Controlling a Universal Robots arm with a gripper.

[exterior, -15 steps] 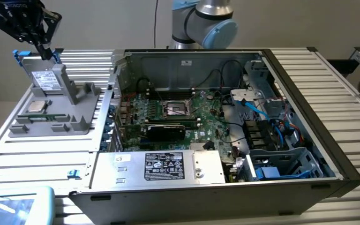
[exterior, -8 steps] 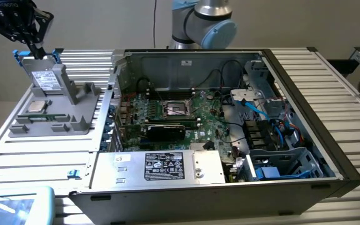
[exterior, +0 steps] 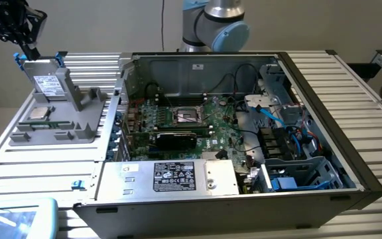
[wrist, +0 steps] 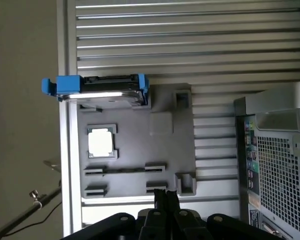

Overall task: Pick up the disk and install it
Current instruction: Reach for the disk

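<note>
Exterior view: the gripper, black, is recorded at the upper left, closed with nothing held, close above the upper edge of the disk. The disk, grey metal with white label and blue carrier tabs, is stood upright on edge in a grey fixture on the slatted table, behind a small silver chip and to the exterior view's left of the opened computer case. In the wrist view the fingertips are seen pressed together.
</note>
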